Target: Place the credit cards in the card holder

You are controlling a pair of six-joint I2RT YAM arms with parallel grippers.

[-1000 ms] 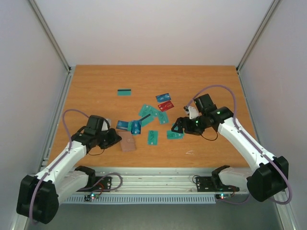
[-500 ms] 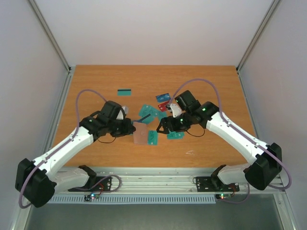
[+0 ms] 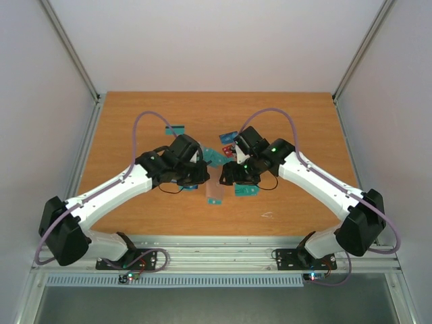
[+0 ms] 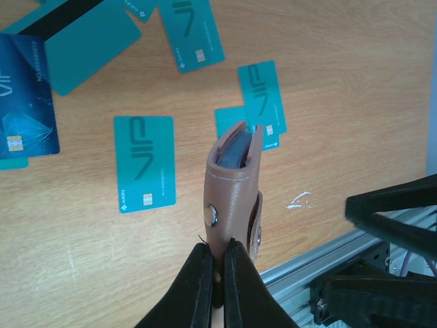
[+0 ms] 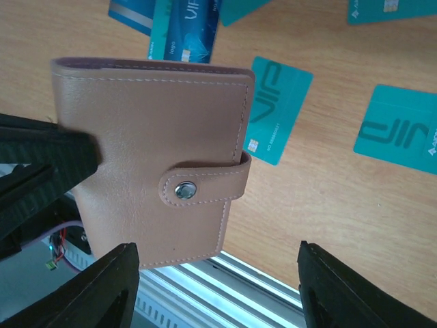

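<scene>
Card holder [image 4: 232, 198] tight between left jaws, just ahead of wide right jaws.

The left arm [image 3: 115, 192] and right arm [image 3: 324, 185] are white-shelled with black joints, each carrying a looped lilac cable [image 3: 145, 116]. Black bases [image 3: 120, 241] sit at seven and five o'clock; the left gripper [image 4: 217, 254] has plain black fingers [image 4: 198, 287].

You're looking at a card holder [image 5: 157, 171] in matt tan leather-look skin with stitched edges, its snap stud [image 5: 184, 190] shiny metal, credit cards [image 4: 143, 164] of smooth glossy plastic, bench [image 3: 135, 121] of smooth wood-grain laminate, left hand [image 4: 218, 251] of matt black plastic
</scene>
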